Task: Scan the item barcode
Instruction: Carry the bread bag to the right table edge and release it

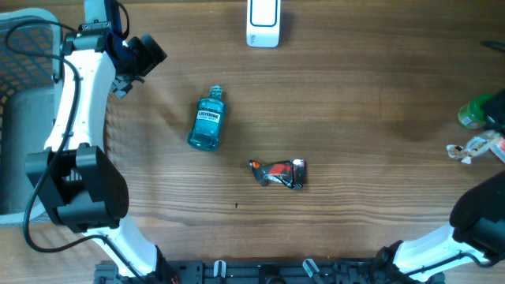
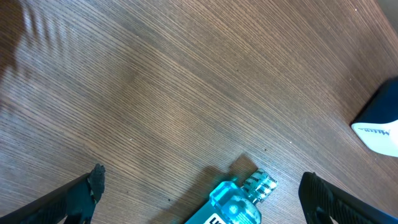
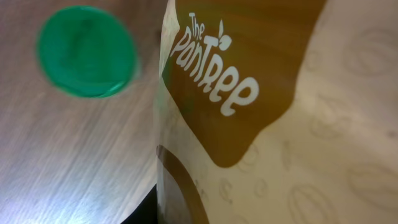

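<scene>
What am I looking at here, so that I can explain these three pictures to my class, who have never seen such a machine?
This is a robot with a left arm and a right arm at a wooden table. Each arm ends in a two-finger gripper. One picture looks down from above. The other two come from cameras on the wrists. On the table lie a blue mouthwash bottle, a crumpled wrapper, a white device that is probably the scanner, and a green lid. The left gripper is open and empty, near the bottle's cap. The right gripper is shut, apparently on a Pantree packet that fills its wrist view.

Left hand (image 2: 202,184) spread, right hand (image 1: 497,123) clamped.
</scene>
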